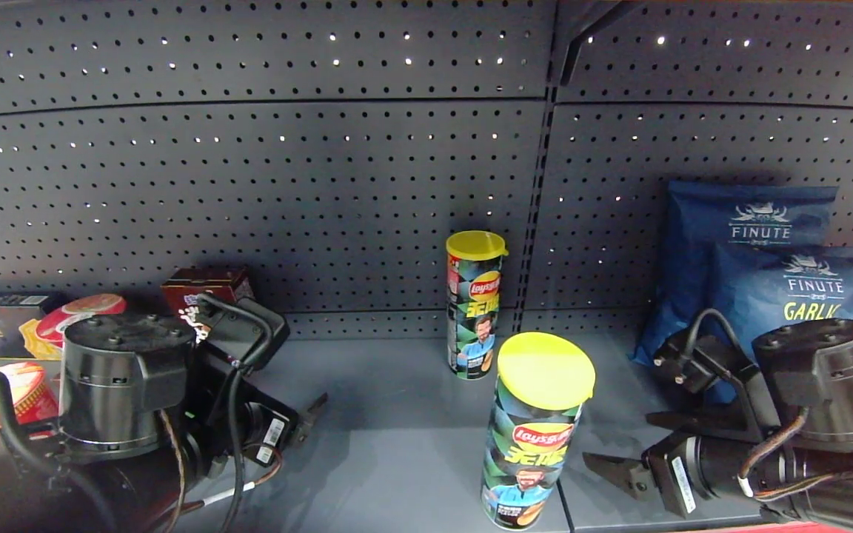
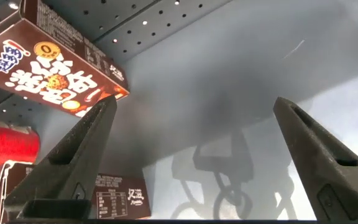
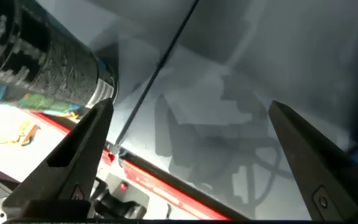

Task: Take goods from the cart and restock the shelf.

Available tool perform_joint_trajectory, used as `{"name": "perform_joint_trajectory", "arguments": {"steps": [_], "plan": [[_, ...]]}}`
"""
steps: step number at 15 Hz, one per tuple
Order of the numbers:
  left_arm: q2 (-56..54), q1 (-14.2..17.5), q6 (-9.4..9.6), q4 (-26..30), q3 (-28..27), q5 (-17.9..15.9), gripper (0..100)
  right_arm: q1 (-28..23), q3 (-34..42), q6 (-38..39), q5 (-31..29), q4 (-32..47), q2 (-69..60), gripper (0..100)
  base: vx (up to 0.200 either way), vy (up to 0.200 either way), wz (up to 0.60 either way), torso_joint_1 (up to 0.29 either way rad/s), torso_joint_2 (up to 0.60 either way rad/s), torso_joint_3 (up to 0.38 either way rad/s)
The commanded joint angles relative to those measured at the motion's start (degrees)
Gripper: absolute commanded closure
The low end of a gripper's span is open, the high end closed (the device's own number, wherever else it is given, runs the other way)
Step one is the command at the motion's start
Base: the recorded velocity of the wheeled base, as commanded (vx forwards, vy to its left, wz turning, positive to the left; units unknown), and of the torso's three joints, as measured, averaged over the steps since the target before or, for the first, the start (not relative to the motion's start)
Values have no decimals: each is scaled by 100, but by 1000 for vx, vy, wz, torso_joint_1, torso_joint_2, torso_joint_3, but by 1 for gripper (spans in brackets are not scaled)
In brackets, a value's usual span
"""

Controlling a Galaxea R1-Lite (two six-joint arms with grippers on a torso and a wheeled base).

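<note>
Tall yellow-lidded printed crisp can (image 1: 537, 429) upright at grey metal shelf (image 1: 397, 444) front, right gripper (image 3: 191, 124) just beside it, spread wide, empty, left gripper (image 2: 194, 112) likewise spread, well apart leftward

The shelf (image 1: 397, 444) and its perforated back panel (image 1: 249, 185) look like smooth, matt grey painted metal. The near chip can (image 1: 534, 459) at 6 o'clock and the far chip can (image 1: 473, 318) have glossy printed wraps and smooth yellow plastic lids (image 1: 545, 370). The blue bags (image 1: 752, 222) at 3 o'clock are matt, creased film. The brown box (image 2: 48, 68) is glossy card. The left claw (image 2: 196, 102) and right claw (image 3: 191, 104) look like matt black, grainy plastic.
</note>
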Motion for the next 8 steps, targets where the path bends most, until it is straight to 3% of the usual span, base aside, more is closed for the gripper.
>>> {"name": "perform_joint_trajectory", "arguments": {"steps": [1, 8], "plan": [[36, 0, -1, -10, -13, 2, 0, 78, -70, -7, 1, -48, 171, 0, 0, 0, 0, 0, 0, 0], [63, 0, 8, -62, -4, 2, 0, 342, -272, -7, 1, -57, 417, 0, 0, 0, 0, 0, 0, 0]]}}
